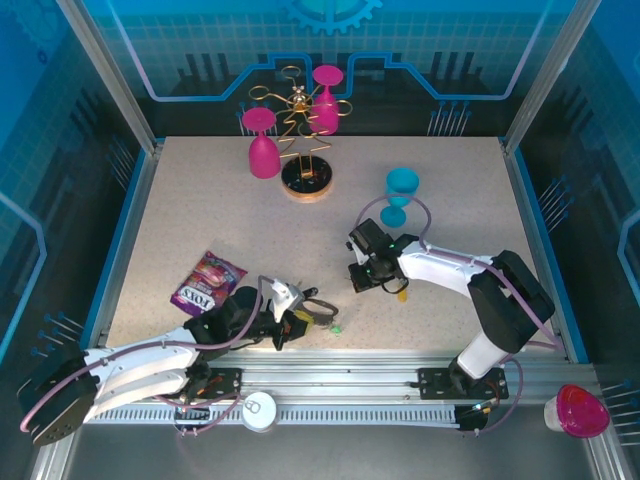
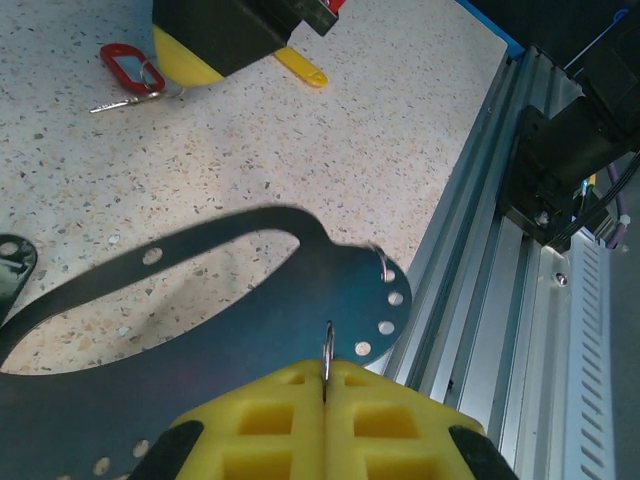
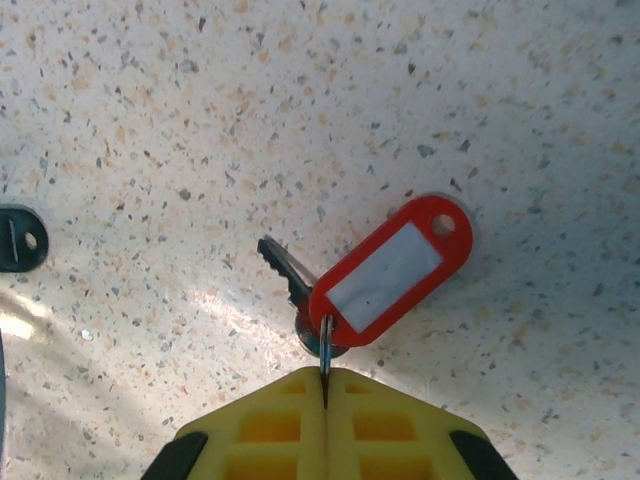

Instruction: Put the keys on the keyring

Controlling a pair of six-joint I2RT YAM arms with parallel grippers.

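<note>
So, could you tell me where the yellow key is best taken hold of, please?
Probably by its free end: the yellow key lies flat on the table, with its other end hidden behind the right claw. Come straight down from above with the fingers across its narrow width, since the long, thin shape offers little else to pinch.
</note>
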